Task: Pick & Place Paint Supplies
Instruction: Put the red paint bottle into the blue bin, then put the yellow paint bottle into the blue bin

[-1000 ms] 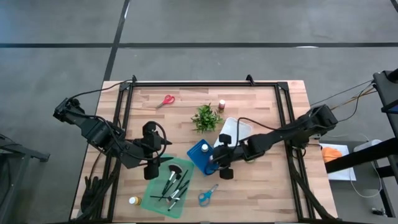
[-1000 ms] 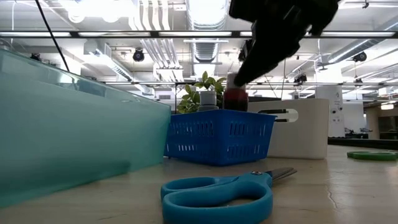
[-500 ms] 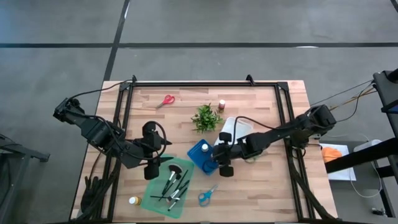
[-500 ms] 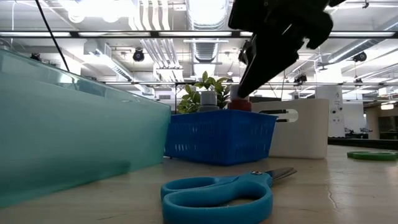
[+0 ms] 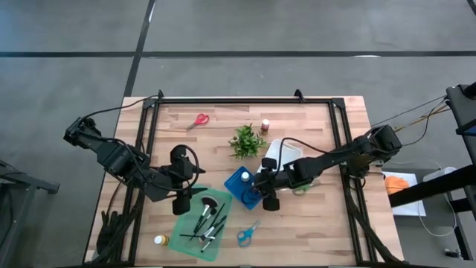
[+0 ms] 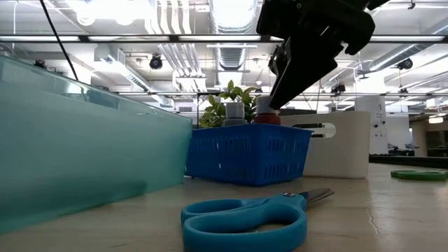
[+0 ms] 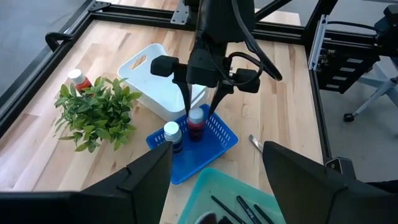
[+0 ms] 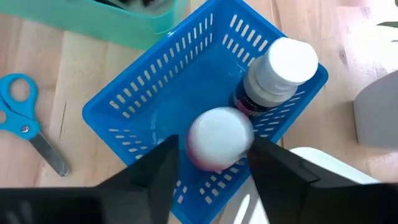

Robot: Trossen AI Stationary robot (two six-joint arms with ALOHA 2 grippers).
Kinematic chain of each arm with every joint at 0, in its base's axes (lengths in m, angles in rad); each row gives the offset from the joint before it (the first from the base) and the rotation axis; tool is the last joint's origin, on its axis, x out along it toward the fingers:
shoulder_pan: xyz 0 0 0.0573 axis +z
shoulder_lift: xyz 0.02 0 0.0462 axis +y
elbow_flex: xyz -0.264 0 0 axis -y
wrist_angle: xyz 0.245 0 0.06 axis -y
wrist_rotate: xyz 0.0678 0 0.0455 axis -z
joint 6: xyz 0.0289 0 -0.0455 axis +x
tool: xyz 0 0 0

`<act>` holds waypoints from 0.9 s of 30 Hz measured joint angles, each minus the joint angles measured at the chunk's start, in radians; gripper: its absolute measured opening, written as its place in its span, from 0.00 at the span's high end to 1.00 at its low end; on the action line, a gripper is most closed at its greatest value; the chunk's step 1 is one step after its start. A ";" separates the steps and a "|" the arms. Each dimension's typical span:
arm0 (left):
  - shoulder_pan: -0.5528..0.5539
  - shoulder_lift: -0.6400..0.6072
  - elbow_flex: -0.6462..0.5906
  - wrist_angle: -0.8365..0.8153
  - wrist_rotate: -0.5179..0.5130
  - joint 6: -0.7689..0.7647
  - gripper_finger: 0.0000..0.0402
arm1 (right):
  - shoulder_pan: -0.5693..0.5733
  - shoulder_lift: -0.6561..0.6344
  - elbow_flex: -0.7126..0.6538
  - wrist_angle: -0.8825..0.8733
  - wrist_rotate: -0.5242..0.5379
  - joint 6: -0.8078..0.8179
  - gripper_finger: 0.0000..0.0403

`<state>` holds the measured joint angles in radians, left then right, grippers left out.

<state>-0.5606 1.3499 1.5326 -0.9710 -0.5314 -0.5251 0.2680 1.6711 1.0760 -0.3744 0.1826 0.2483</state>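
While my right gripper [image 7: 200, 107] stands parted around one red paint bottle [image 7: 195, 123], the blue basket [image 7: 219, 130] holds two bottles; three scissors lie on the table; my left gripper [image 5: 181, 195] waits wide.

We count three scissors: red [image 5: 198, 120] at upper left, blue [image 5: 248, 234] at bottom centre, green [image 5: 299, 190] at right; four bottles: two in the blue basket [image 5: 235, 195], one [image 5: 265, 125] by the plant [image 5: 246, 141], one [image 5: 159, 240] at lower left; several brushes [image 5: 206, 224] in the teal tray [image 5: 184, 237]; one white bin [image 5: 285, 152].
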 joint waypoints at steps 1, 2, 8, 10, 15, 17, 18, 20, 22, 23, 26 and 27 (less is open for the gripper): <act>0.000 0.000 0.000 0.000 0.000 0.000 0.36 | -0.001 0.000 0.000 -0.001 0.000 0.005 0.49; 0.000 0.000 0.000 0.000 0.000 0.000 0.36 | -0.003 0.000 0.000 -0.003 0.001 0.009 0.47; 0.000 0.000 0.000 -0.001 0.000 0.000 0.36 | -0.003 -0.006 0.000 -0.005 0.002 0.022 0.41; 0.000 0.000 0.000 -0.003 0.000 0.001 0.36 | -0.003 -0.016 0.000 -0.008 0.002 0.034 0.41; 0.000 -0.001 0.000 -0.029 0.066 0.002 0.36 | -0.003 -0.075 -0.001 -0.049 0.002 0.065 0.41; -0.001 -0.002 0.000 -0.039 0.155 0.003 0.36 | -0.002 -0.110 -0.001 -0.075 0.002 0.084 0.40; -0.001 -0.001 0.000 -0.045 0.208 0.000 0.36 | -0.002 -0.128 -0.001 -0.093 0.001 0.091 0.40; -0.014 0.009 0.000 -0.075 0.313 -0.027 0.36 | 0.000 -0.164 -0.001 -0.111 0.002 0.112 0.40; -0.046 0.027 0.000 -0.123 0.406 -0.076 0.36 | 0.003 -0.203 -0.001 -0.122 0.002 0.136 0.40; -0.068 0.035 0.000 -0.143 0.445 -0.098 0.36 | 0.005 -0.223 -0.001 -0.124 0.002 0.144 0.40; -0.155 0.055 0.000 -0.188 0.509 -0.168 0.36 | 0.011 -0.280 -0.001 -0.121 0.002 0.178 0.40; -0.185 0.063 0.000 -0.195 0.510 -0.198 0.36 | 0.011 -0.298 -0.001 -0.120 0.003 0.194 0.40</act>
<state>-0.7459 1.4127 1.5322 -1.1663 -0.0211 -0.7229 0.2794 1.3733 1.0752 -0.4943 0.1853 0.4427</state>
